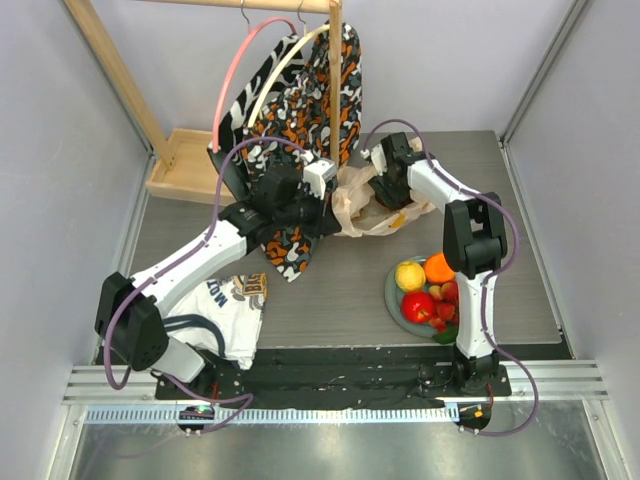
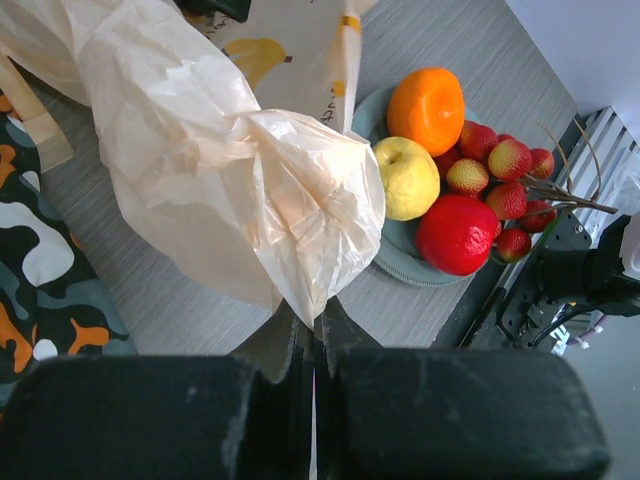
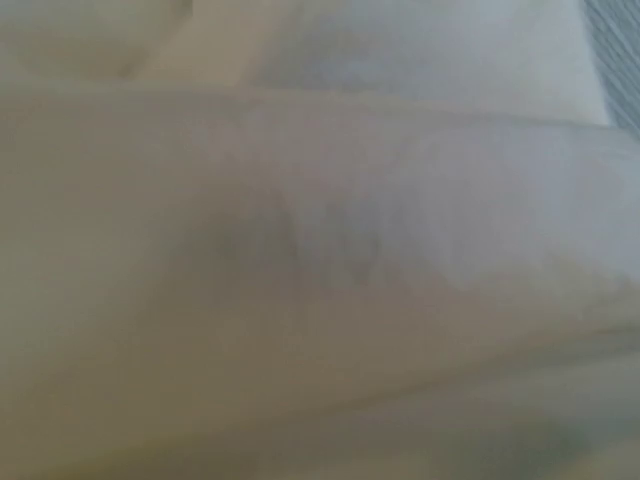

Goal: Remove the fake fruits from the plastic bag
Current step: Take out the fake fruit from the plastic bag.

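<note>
Left wrist view: my left gripper (image 2: 314, 340) is pressed together on a bunched corner of the plastic bag (image 2: 220, 180). It holds the bag up just beside the plate (image 2: 395, 265), likely so my right gripper (image 1: 389, 197) can dig inside. That one is buried in film, so I cannot tell its state. About a dozen fake fruits (image 2: 455, 235) sit on the plate.

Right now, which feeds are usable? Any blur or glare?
Top external: sharp, even light, bright glare on the near rail. Left wrist: plastic bag and fake fruits crisp, left hand dark. Right wrist: all blur, pale film fills the frame; nothing resolvable.
</note>
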Controlling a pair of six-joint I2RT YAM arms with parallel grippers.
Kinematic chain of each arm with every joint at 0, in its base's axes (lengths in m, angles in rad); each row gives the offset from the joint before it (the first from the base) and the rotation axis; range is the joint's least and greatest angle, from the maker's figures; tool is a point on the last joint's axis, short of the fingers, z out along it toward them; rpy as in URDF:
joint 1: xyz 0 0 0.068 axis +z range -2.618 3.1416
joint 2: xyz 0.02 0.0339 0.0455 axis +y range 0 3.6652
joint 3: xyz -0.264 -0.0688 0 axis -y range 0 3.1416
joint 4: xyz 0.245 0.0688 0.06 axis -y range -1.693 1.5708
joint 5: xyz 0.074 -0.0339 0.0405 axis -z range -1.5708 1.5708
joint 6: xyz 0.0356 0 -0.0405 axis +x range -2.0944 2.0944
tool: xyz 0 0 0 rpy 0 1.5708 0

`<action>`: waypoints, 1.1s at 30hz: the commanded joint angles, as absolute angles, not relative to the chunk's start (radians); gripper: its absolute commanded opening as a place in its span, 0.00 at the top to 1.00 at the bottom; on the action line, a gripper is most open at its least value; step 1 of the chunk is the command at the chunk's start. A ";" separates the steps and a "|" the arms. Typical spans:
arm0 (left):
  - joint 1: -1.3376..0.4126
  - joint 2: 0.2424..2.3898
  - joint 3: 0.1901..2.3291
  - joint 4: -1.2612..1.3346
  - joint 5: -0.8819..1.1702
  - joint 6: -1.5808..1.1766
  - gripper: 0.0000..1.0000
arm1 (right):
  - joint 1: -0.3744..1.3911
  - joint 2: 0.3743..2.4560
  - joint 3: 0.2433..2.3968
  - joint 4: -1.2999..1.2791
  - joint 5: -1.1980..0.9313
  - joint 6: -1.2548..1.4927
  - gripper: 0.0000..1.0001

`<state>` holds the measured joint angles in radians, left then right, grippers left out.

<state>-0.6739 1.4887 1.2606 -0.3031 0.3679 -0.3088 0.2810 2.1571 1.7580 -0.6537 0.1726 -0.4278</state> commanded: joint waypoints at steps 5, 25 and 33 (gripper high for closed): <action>-0.678 1.509 1.322 -0.268 0.371 -0.284 1.00 | 0.241 2.192 1.836 -0.673 0.111 -0.552 0.72; -0.678 1.618 1.451 -0.227 0.296 -0.319 1.00 | 0.230 1.520 1.648 -0.789 -0.374 -0.401 0.95; -0.678 1.657 1.512 -0.213 0.236 -0.373 1.00 | 0.216 1.500 1.741 -0.681 -0.425 -0.288 0.95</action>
